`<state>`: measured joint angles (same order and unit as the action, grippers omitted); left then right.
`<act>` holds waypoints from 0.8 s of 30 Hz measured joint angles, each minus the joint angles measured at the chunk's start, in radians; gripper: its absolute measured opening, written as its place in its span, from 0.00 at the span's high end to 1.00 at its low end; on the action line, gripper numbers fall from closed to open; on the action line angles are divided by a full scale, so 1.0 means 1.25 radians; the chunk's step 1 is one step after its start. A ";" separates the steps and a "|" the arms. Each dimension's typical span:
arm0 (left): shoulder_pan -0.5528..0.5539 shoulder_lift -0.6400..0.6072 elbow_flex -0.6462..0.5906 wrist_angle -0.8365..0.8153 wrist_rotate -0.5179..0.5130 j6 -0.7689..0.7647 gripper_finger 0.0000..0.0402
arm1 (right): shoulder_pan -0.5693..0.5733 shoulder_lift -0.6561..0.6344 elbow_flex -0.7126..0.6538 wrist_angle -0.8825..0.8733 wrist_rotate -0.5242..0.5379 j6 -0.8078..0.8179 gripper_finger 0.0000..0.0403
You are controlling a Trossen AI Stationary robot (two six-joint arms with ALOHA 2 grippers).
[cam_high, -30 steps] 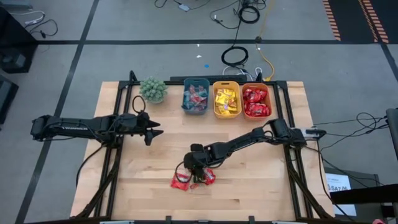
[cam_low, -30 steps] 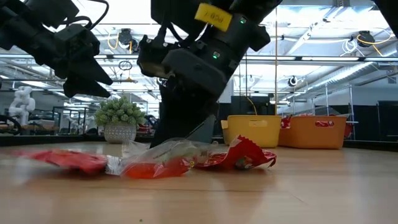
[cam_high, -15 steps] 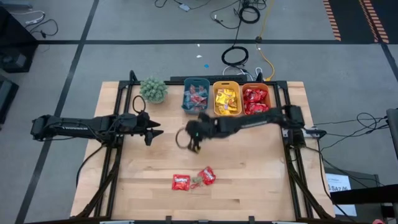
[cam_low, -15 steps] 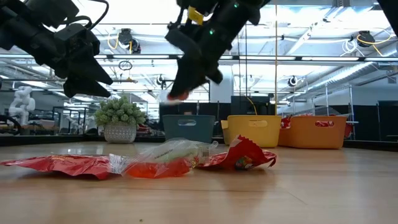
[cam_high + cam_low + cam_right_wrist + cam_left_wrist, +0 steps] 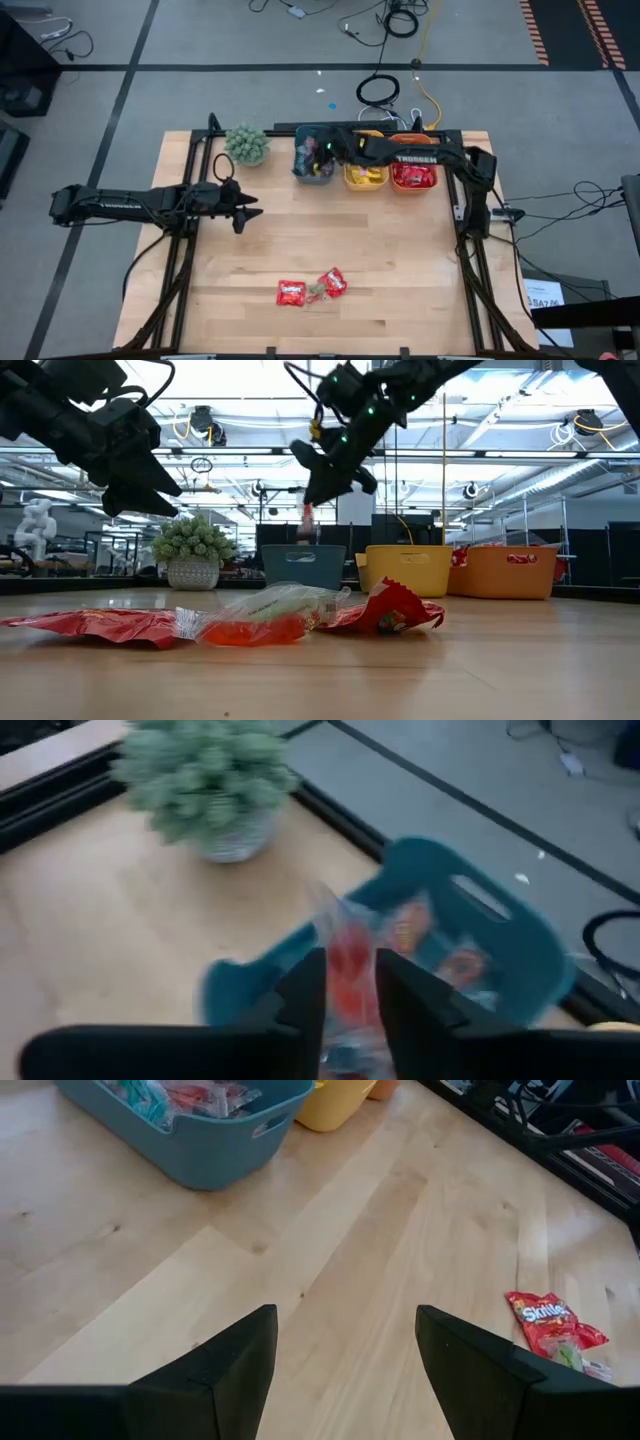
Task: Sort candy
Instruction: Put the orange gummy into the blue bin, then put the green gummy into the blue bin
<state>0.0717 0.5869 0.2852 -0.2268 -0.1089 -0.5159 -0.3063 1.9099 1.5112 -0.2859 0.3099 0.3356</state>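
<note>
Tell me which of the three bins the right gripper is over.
The teal bin, leftmost in the row, next to the plant. The right gripper hangs above it with a red candy piece between its fingers; the yellow bin and orange bin sit farther right.

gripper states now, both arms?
Left gripper: open, empty, above the table.
Right gripper: over the teal bin, candy piece between its fingers; released or not, cannot tell.

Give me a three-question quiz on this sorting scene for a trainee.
1. True or false: the jaws of the left gripper are shut on a candy.
2. The right gripper is above which bin? A: teal bin. B: yellow. C: orange.
3. What colour are the loose packets on the table?
Key: 1 false; 2 A; 3 red.
</note>
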 joint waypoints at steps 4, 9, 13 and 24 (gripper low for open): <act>0.000 0.000 0.000 0.000 -0.008 0.000 0.38 | -0.047 0.000 0.000 -0.026 -0.064 -0.003 0.67; 0.000 0.000 0.000 0.000 -0.051 0.000 0.38 | -0.074 -0.001 0.000 -0.032 -0.125 -0.039 0.51; 0.000 0.000 0.000 0.000 -0.077 0.000 0.38 | -0.075 -0.003 0.000 -0.036 -0.128 -0.087 0.41; 0.000 0.000 0.000 0.000 -0.078 0.000 0.38 | -0.055 -0.055 0.000 -0.187 -0.235 -0.076 0.35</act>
<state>0.0717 0.5869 0.2852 -0.2264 -0.2070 -0.5159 -0.3748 1.8413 1.5112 -0.5192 0.0163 0.2408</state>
